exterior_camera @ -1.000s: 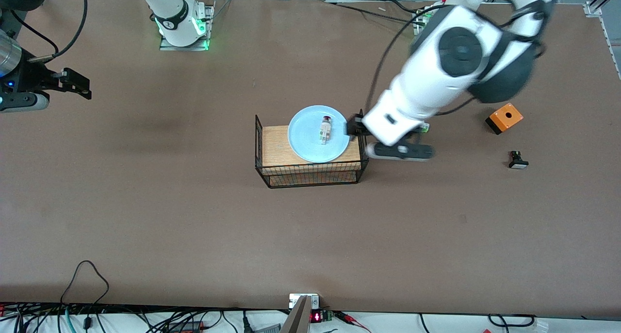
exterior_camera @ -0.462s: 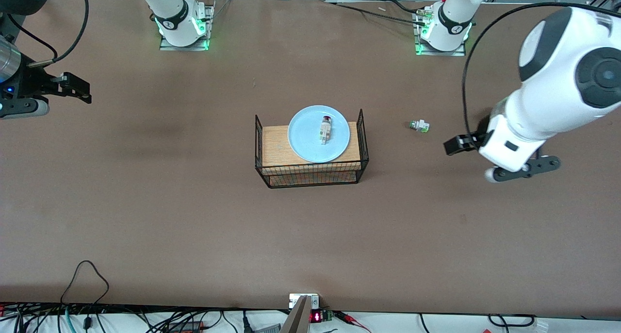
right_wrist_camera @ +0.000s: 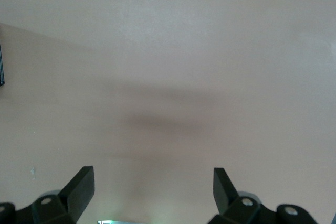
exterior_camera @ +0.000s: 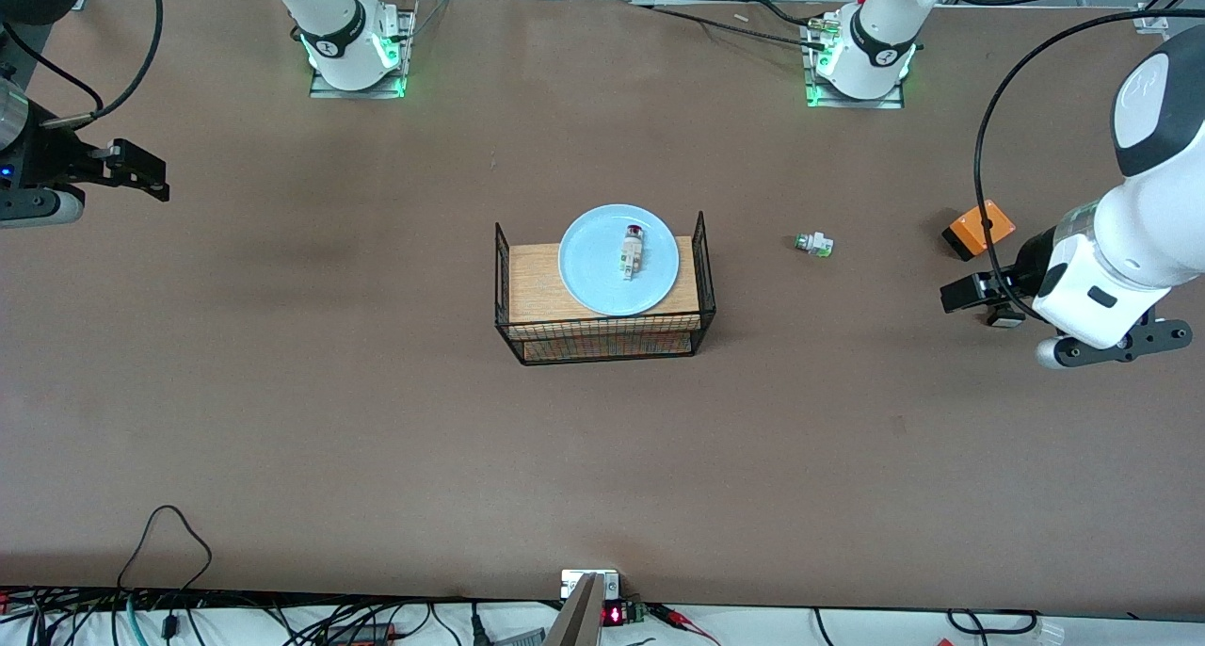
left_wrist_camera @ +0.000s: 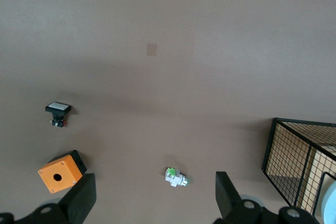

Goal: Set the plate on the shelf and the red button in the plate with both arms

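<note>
since the red button (exterior_camera: 633,248) lies on the plate (exterior_camera: 593,279) atop the wire basket (exterior_camera: 602,337), only one placement looks done; left gripper (exterior_camera: 970,293) and right gripper (exterior_camera: 141,169) hang with jaws apart, empty, at the table's ends.

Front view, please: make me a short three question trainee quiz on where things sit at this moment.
1. True or false: the round light-blue plate lies on the wooden board in the black wire basket.
2. What rests on the plate? A) small white red-capped button B) orange box
3. Fill in: both the left gripper and right gripper are ____.

Key: 1 true. 2 A, the red-capped button. 3 open.
</note>
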Available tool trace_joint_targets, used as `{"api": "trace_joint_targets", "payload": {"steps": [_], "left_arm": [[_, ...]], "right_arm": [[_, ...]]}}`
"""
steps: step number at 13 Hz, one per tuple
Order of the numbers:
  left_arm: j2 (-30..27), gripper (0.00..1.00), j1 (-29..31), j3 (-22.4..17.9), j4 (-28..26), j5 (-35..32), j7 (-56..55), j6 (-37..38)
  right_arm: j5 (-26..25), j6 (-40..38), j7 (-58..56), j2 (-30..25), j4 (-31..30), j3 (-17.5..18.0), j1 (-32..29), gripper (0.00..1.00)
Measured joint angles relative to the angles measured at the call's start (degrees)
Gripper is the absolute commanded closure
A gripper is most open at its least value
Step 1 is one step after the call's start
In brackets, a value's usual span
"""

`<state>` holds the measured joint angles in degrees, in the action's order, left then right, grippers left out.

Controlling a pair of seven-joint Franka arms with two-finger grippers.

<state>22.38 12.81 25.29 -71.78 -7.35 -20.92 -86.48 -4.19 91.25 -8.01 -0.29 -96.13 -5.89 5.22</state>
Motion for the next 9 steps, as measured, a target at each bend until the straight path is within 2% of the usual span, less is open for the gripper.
{"api": "trace_joint_targets", "payload": {"steps": [1,2,5,6,9], "left_arm": [[-0.54,0.0,-0.3,-0.67,-0.2,0.71,2.03,0.0],[-1.3,0.0,-1.33,-3.1,-0.64,1.63,5.15,-0.14],[-4.38,0.0,-8.61,-17.4,-4.68,6.12,16.73,-3.12],[-5.68,0.0,-10.07,-20.08,-7.2,6.73,18.03,-5.32],[-11.15,0.0,-10.83,-21.63,-16.85,6.93,18.28,-10.75]], "right_arm": [[0.16,0.0,0.0,0.0,0.0,0.0,0.0,0.0],[0.3,0.0,0.01,0.0,0.0,0.0,0.0,0.0],[0.37,0.01,0.04,0.0,0.02,0.0,0.0,0.0],[0.38,0.01,0.05,0.0,0.02,0.0,0.0,0.0],[0.38,0.01,0.05,0.0,0.03,-0.02,-0.01,0.0]]}}
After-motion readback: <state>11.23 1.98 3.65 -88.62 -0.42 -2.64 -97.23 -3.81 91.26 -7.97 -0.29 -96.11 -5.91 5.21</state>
